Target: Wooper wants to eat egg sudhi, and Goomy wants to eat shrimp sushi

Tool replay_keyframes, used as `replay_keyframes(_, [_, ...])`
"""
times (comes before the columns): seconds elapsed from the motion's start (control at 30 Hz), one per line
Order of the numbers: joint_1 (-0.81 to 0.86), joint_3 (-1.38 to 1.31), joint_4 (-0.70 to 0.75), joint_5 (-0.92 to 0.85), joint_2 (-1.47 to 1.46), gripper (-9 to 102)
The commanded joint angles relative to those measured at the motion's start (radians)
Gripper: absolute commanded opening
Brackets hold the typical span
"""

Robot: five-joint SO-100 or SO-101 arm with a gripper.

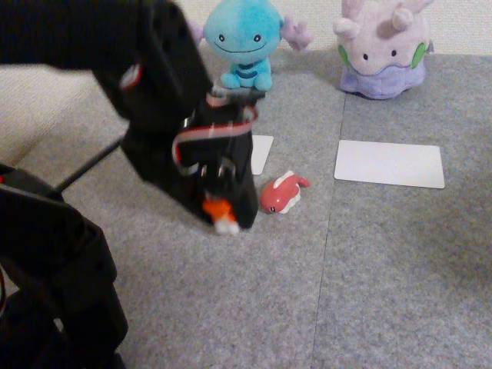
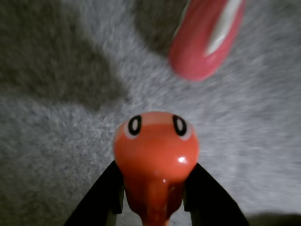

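My gripper (image 1: 221,215) is shut on the orange shrimp sushi (image 1: 217,209), low over the grey carpet. In the wrist view the shrimp sushi (image 2: 156,155) sits between the two black fingers (image 2: 106,197), its eyes facing the camera. The pink-red toy (image 1: 281,193) lies just right of the gripper and shows blurred as the pink-red toy (image 2: 207,37) in the wrist view. Wooper (image 1: 244,40), the blue plush, sits at the back centre behind the arm. Goomy (image 1: 383,48), the lavender plush, sits at the back right. The egg sushi is hidden.
A white card (image 1: 389,164) lies on the carpet in front of Goomy. Another white card (image 1: 261,154) is partly covered by the arm in front of Wooper. The arm's black base (image 1: 54,269) fills the lower left.
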Motion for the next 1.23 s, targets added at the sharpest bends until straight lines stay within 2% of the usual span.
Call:
replay_keyframes(0.0, [-0.003, -0.152, 0.044, 0.006, 0.000, 5])
replay_keyframes(0.23, [0.003, -0.414, 0.114, -0.014, -0.078, 5])
replay_keyframes(0.53, [0.048, -0.818, 0.117, -0.026, -0.572, 5])
replay_keyframes(0.87, [0.150, -1.316, 0.155, -0.170, -0.996, 5])
replay_keyframes(1.2, [0.187, -1.537, 0.144, -0.252, -1.308, 5])
